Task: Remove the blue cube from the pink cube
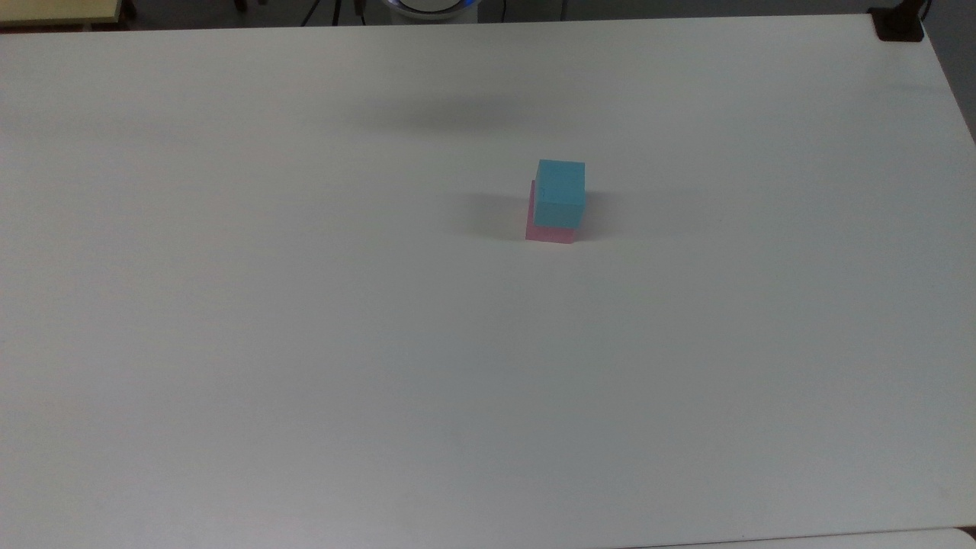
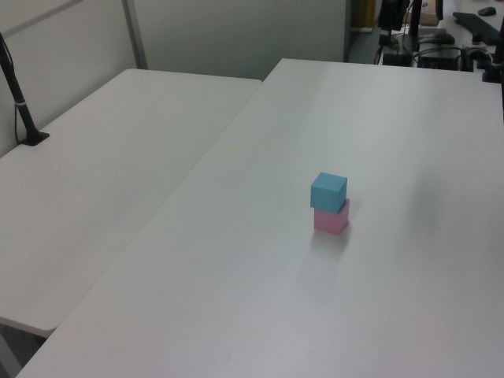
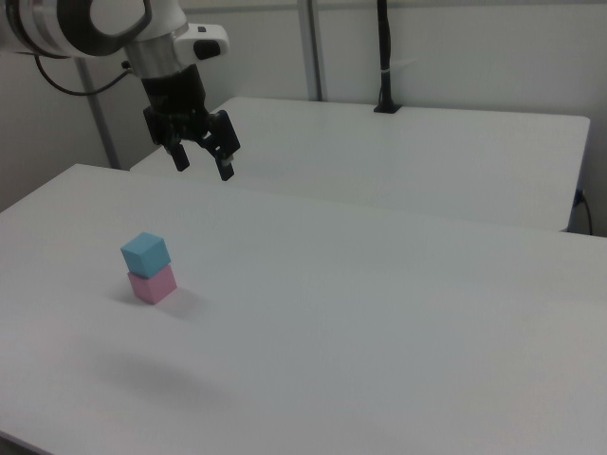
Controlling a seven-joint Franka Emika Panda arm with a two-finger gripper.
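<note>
White surface [image 1: 305,343] spans most of the top view, bare except for the two-cube stack. A second white surface [image 2: 94,181] butts against it on the left view's left, and sits behind it in the right view. Black post [image 3: 384,57] clamped at that second surface's far edge in the right view; same post at the left view's left edge.

Arm [image 3: 104,24], white, enters from the right view's upper left. Pincer [image 3: 201,163] black, hanging in the air, fingers spread apart, holding nothing. Fingertips point down toward the surface.

Blue cube [image 1: 560,192] sits on top of the pink cube [image 1: 549,232], touching, upright. Blue is slightly twisted and offset against pink: in the top view a pink strip shows at the stack's left and near sides. Left view: blue [image 2: 328,190] on pink [image 2: 331,218], stack right of centre on the main surface. Right view: blue [image 3: 145,253] on pink [image 3: 153,283], stack at the right view's left, near side of the surface.

Pincer vs. cubes in the right view: pincer is above and to the right view's right of the stack, farther back, well apart, no contact. Blue cube untouched, not yet lifted off.

Soft shadow on the surface far of the stack in the top view; another faint one near of the stack in the right view.
</note>
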